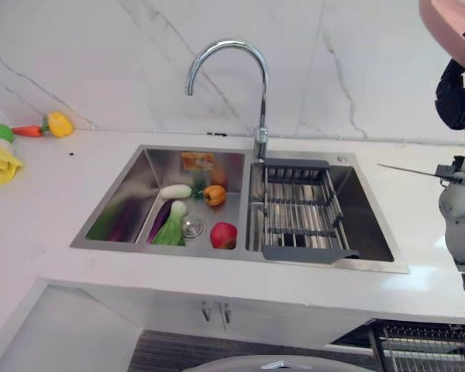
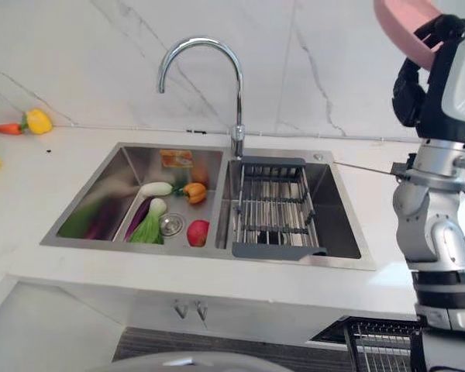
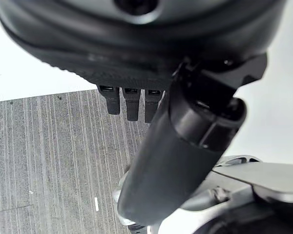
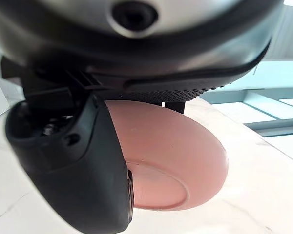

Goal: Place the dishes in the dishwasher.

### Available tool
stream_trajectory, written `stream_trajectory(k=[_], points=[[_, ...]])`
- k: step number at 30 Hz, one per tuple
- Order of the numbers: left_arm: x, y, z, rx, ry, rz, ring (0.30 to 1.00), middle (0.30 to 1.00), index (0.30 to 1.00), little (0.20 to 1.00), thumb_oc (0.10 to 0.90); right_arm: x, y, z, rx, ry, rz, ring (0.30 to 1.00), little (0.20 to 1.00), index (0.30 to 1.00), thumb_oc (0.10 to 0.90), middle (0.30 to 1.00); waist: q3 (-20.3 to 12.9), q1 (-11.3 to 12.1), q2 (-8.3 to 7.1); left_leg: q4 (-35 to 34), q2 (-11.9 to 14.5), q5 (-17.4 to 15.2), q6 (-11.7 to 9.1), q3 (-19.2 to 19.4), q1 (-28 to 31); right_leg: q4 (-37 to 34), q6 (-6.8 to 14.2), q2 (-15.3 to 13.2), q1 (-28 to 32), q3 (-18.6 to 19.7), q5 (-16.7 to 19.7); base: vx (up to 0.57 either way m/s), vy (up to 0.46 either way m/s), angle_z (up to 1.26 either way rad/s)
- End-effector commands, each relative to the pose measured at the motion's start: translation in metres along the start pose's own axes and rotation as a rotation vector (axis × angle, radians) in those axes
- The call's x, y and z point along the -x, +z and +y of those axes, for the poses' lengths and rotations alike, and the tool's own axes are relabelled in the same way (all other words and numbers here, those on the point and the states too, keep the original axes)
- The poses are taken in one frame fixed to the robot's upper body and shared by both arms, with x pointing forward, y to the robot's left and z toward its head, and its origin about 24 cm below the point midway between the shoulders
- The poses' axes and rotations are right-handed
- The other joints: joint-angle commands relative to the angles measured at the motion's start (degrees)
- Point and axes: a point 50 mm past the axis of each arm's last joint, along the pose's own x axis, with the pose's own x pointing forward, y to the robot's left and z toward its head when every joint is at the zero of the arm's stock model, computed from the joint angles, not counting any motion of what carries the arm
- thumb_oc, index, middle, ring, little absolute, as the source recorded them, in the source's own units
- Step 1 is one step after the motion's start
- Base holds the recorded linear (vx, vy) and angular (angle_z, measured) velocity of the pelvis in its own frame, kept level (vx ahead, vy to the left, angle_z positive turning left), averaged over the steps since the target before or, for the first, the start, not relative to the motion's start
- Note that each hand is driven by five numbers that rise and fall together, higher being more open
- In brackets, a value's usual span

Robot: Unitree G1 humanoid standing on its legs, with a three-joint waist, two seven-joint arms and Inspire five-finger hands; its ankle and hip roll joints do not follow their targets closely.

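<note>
Right wrist view shows your right hand [image 4: 73, 161] clamped on a shallow pink plate [image 4: 180, 161]. Your left hand [image 3: 180, 146] hangs relaxed, empty. You've still to load the wire dishwasher rack [image 2: 380, 341] below.

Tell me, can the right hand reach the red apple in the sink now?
Probably not. The right hand is raised high, its fingers curled round a pink plate, so it is occupied. The red apple lies uncovered in the left basin, far away.
</note>
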Motion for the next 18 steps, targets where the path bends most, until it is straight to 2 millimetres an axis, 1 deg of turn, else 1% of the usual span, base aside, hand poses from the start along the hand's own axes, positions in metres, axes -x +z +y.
stream_trajectory(k=[1, 2, 4, 5, 6, 7, 8, 9, 10, 11, 12, 13, 14, 15, 16, 17, 18], points=[[-0.002, 0.031, 0.0, 0.021, 0.002, -0.075, 0.9, 0.9, 0.9, 0.9, 0.8, -0.028, 0.002, -0.043, 0.118, -0.146, -0.132, 0.3, 0.3, 0.3, 0.4, 0.3, -2.4, 1.1, 0.51, 3.7, 1.0, -9.8, 1.9, -1.8, 1.5, 5.9, 1.6, -3.7, -5.3, -0.5, -1.8, -0.13, 0.109, 0.01], [-0.002, 0.033, -0.001, 0.029, -0.004, -0.081, 0.9, 0.9, 0.9, 0.9, 0.8, -0.02, -0.008, -0.042, 0.178, -0.093, -0.129, 0.3, 0.3, 0.3, 0.4, 0.3, -2.2, 0.3, 0.41, 3.6, 0.8, -9.8, 2.2, -1.6, 1.7, 6.5, 1.7, -4.0, -5.7, -0.1, -1.6, -0.07, 0.108, -0.01], [-0.002, 0.033, -0.003, 0.027, -0.013, -0.088, 0.9, 0.9, 0.9, 0.9, 0.8, -0.005, -0.025, -0.041, 0.278, -0.007, -0.105, 0.3, 0.3, 0.3, 0.4, 0.3, -2.0, -0.5, 0.1, 2.8, 0.0, -9.8, 2.7, -1.1, 2.3, 7.1, 2.3, -4.7, -6.2, 0.4, -0.9, -0.07, 0.12, -0.02], [-0.002, 0.035, -0.003, 0.029, -0.016, -0.095, 0.9, 0.9, 0.9, 0.9, 0.8, 0.003, -0.034, -0.04, 0.325, 0.035, -0.087, 0.3, 0.3, 0.3, 0.4, 0.3, -1.6, -1.1, -0.28, 2.1, -0.7, -9.7, 3.0, -0.6, 2.7, 7.3, 2.9, -5.4, -6.9, 0.8, 0.8, -0.1, 0.12, -0.07], [-0.002, 0.037, -0.004, 0.035, -0.019, -0.103, 0.9, 0.9, 0.9, 0.9, 0.8, 0.012, -0.046, -0.04, 0.382, 0.084, -0.062, 0.3, 0.3, 0.3, 0.4, 0.3, -1.0, -2.2, -0.66, 1.7, -1.3, -9.7, 3.2, 0.0, 2.7, 7.4, 3.5, -6.1, -7.7, 1.2, 3.1, -0.16, 0.104, -0.22], [-0.002, 0.039, -0.003, 0.035, -0.022, -0.111, 0.9, 0.9, 0.9, 0.9, 0.8, 0.023, -0.061, -0.04, 0.458, 0.134, -0.021, 0.3, 0.3, 0.3, 0.4, 0.3, -0.2, -3.2, -1.07, 0.8, -1.7, -10.2, 3.2, 0.5, 2.9, 7.2, 3.6, -7.3, -9.8, 2.2, 7.1, -0.13, 0.07, -0.3], [-0.002, 0.039, -0.003, 0.034, -0.023, -0.112, 0.9, 0.9, 0.9, 0.9, 0.8, 0.023, -0.061, -0.04, 0.46, 0.134, -0.02, 0.3, 0.3, 0.3, 0.4, 0.3, -0.2, -3.0, -1.03, 0.7, -1.7, -10.3, 3.2, 0.7, 3.0, 7.1, 3.6, -7.3, -9.9, 2.4, 7.3, -0.18, 0.051, -0.4], [-0.002, 0.038, -0.001, 0.028, -0.02, -0.108, 0.9, 0.9, 0.9, 0.9, 0.8, 0.025, -0.07, -0.042, 0.518, 0.158, -0.007, 0.3, 0.3, 0.3, 0.4, 0.3, 0.4, -3.2, -1.26, 0.7, -1.6, -10.3, 3.3, 2.2, 2.8, 6.8, 3.6, -8.5, -10.8, 0.6, 8.7, -0.19, 0.061, -0.49], [-0.002, 0.034, 0.0, 0.014, -0.019, -0.104, 0.9, 0.9, 0.9, 0.9, 0.8, 0.031, -0.079, -0.041, 0.545, 0.183, 0.027, 0.3, 0.3, 0.3, 0.4, 0.3, 0.6, -2.2, -1.53, 0.6, -1.9, -10.3, 3.5, 4.2, 2.3, 5.4, 3.6, -9.8, -10.8, -3.4, 9.1, -0.3, 0.031, -0.65], [-0.002, 0.029, 0.005, 0.019, -0.003, -0.083, 0.9, 0.9, 0.9, 0.9, 0.8, 0.032, -0.081, -0.04, 0.551, 0.19, 0.036, 0.3, 0.3, 0.3, 0.4, 0.3, 1.0, -1.0, -1.73, 0.7, -1.7, -10.0, 3.6, 6.4, 1.8, 5.5, 3.6, -11.7, -11.0, -8.5, 10.0, -0.29, 0.033, -1.21], [-0.002, 0.02, 0.01, 0.03, 0.011, -0.05, 0.9, 0.9, 0.9, 0.9, 0.8, 0.035, -0.084, -0.035, 0.558, 0.218, 0.042, 0.3, 0.3, 0.3, 0.4, 0.3, 1.1, -0.7, -1.84, 0.7, -1.3, -9.8, 3.9, 8.1, 1.3, 5.2, 3.6, -12.5, -10.1, -12.5, 9.0, -0.25, -0.029, -1.28], [-0.002, 0.014, 0.016, 0.067, 0.037, -0.027, 0.9, 0.9, 0.9, 0.9, 0.8, 0.037, -0.085, -0.034, 0.563, 0.228, 0.041, 0.3, 0.3, 0.3, 0.4, 0.3, 1.2, -0.1, -1.87, 0.7, -0.7, -9.3, 3.9, 9.4, 1.0, 5.7, 3.6, -13.2, -9.6, -15.5, 9.1, -0.21, -0.04, -1.42], [-0.002, 0.011, 0.021, 0.107, 0.06, -0.014, 0.9, 0.9, 0.9, 0.9, 0.8, 0.037, -0.086, -0.029, 0.563, 0.247, 0.035, 0.3, 0.3, 0.3, 0.4, 0.3, 1.3, 0.7, -1.96, 0.8, 0.1, -8.6, 3.7, 11.3, 0.8, 6.2, 3.6, -14.0, -8.5, -19.6, 9.0, -0.19, -0.061, -0.95], [-0.002, 0.008, 0.025, 0.125, 0.073, -0.007, 0.9, 0.9, 0.9, 0.9, 0.8, 0.038, -0.085, -0.024, 0.558, 0.269, 0.026, 0.3, 0.3, 0.3, 0.4, 0.3, 1.1, 1.8, -1.87, 0.8, 0.5, -8.2, 3.7, 12.8, 0.5, 7.0, 3.6, -14.4, -7.3, -22.3, 8.9, -0.16, -0.049, -0.99], [-0.002, 0.003, 0.027, 0.166, 0.08, 0.002, 0.9, 0.9, 0.9, 0.9, 0.8, 0.039, -0.081, -0.013, 0.541, 0.31, 0.003, 0.3, 0.3, 0.3, 0.4, 0.3, 1.2, 2.3, -1.68, 0.9, 0.9, -8.0, 3.7, 13.7, 0.5, 9.8, 3.6, -14.7, -6.5, -23.0, 8.5, -0.12, -0.036, -1.07], [-0.002, 0.003, 0.026, 0.194, 0.077, 0.001, 0.9, 0.9, 0.9, 0.9, 0.8, 0.039, -0.081, -0.005, 0.546, 0.347, -0.004, 0.3, 0.3, 0.3, 0.4, 0.3, 1.7, 2.2, -1.79, 1.4, 1.2, -7.6, 3.6, 13.8, -0.2, 12.6, 3.6, -14.3, -6.4, -21.3, 7.2, -0.09, -0.06, -1.2], [-0.002, 0.004, 0.026, 0.204, 0.075, -0.002, 0.9, 0.9, 0.9, 0.9, 0.8, 0.04, -0.081, -0.001, 0.539, 0.367, -0.001, 0.3, 0.3, 0.3, 0.4, 0.3, 2.0, 2.1, -1.88, 2.0, 1.6, -7.1, 3.6, 13.8, -0.8, 14.3, 3.4, -13.1, -6.3, -18.9, 5.5, -0.1, -0.091, -1.08]])
